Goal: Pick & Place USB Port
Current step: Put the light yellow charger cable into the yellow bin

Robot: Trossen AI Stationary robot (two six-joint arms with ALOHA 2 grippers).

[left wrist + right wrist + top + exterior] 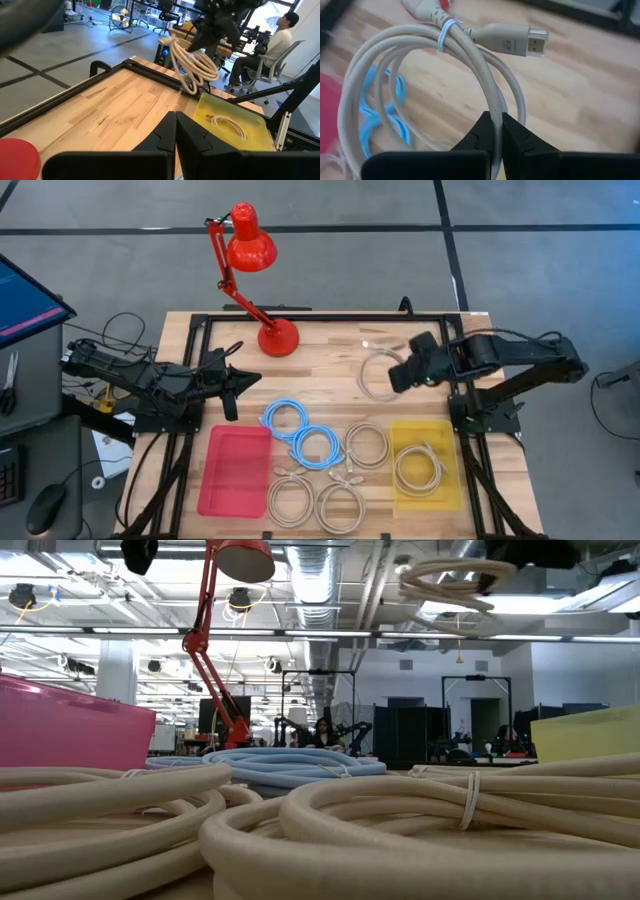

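A coiled beige cable (378,373) with a tie and a metal plug (536,42) hangs in my right gripper (496,131), high over the table's right half, left of the yellow tray (426,463). That tray holds one beige coil (419,469). Two blue coils (300,430) and several beige coils (340,505) lie on the wood between the trays. My left gripper (175,131) is shut and waits over the table's left side, above the pink tray (234,470). My right gripper pinches several strands of the beige coil (494,107) between its two fingers, which lie across the strands. The coil is lifted clear of the table and hangs from the fingers (200,37), tilted, with the tied plug end on the loop's far side from the fingers.
A red desk lamp (252,270) stands on its base (278,337) at the table's far middle. Black frame rails run around the table top. A person sits in the room beyond the table in the left wrist view. Bare wood lies between the lamp and the coils.
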